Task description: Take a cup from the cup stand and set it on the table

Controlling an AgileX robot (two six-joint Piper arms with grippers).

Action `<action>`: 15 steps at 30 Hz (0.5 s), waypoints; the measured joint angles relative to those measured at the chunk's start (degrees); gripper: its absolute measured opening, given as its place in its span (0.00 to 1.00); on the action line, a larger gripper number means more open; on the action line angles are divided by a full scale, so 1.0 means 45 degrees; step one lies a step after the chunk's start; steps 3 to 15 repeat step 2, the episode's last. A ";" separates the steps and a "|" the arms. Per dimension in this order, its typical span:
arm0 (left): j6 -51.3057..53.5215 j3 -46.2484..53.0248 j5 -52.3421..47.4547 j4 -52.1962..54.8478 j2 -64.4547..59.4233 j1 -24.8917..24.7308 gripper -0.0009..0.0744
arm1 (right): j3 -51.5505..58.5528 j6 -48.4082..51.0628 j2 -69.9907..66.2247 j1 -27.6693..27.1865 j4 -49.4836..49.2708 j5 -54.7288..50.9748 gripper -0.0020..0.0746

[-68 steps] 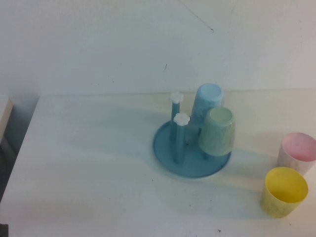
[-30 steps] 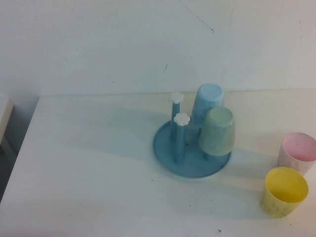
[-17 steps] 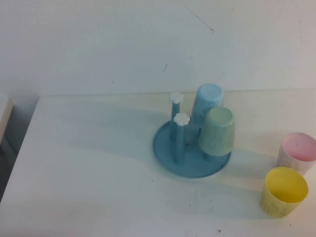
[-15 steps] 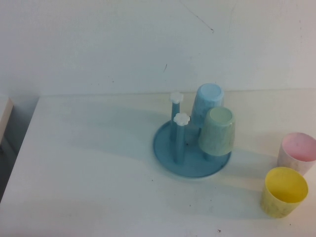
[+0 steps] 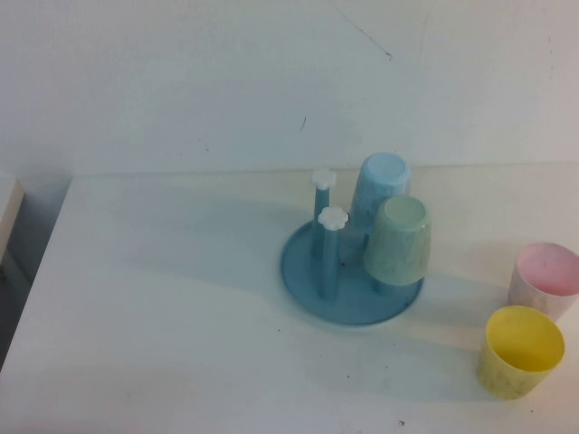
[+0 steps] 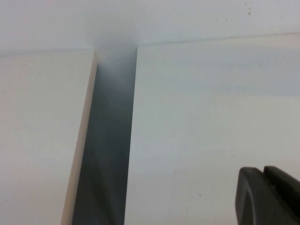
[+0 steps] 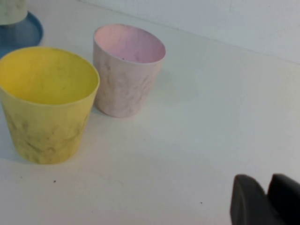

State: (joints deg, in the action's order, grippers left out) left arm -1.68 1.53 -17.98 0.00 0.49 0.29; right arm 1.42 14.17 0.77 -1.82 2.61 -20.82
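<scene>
The pale yellow cup [image 5: 520, 351] stands upright on the white table [image 5: 181, 298] at the front right, apart from the blue cup stand [image 5: 348, 298]. It is near in the right wrist view [image 7: 47, 103]. The stand holds a pale blue cup [image 5: 380, 185] and a pale green cup [image 5: 398, 240] upside down on pegs; two pegs with white knobs [image 5: 332, 218] are bare. Neither gripper shows in the high view. My right gripper [image 7: 266, 183] is nearly shut over bare table, a little away from the yellow cup. My left gripper [image 6: 263, 171] is shut and empty near the table's left edge.
A pink cup [image 5: 545, 280] stands upright just behind the yellow cup, also in the right wrist view [image 7: 127, 70]. A dark gap [image 6: 105, 140] separates the table's left edge from a pale side surface [image 5: 7, 203]. A white wall rises behind the table.
A dark bit at the high view's lower left corner has gone out of view. The cups and the stand have not moved.
</scene>
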 joint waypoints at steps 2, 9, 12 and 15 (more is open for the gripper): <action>0.0000 0.0000 0.0000 0.0000 0.0000 0.0000 0.01 | 0.0000 0.0000 0.0000 0.0000 0.0000 0.0000 0.15; 0.0000 0.0000 0.0000 0.0000 0.0000 0.0000 0.01 | 0.0000 0.0000 0.0000 0.0000 0.0000 0.0000 0.15; 0.0000 0.0000 0.0000 0.0000 0.0000 0.0000 0.01 | 0.0000 0.0000 0.0000 0.0000 0.0000 0.0000 0.15; 0.0000 0.0000 0.0000 0.0000 0.0000 0.0000 0.01 | 0.0000 0.0000 0.0000 0.0000 0.0000 0.0000 0.15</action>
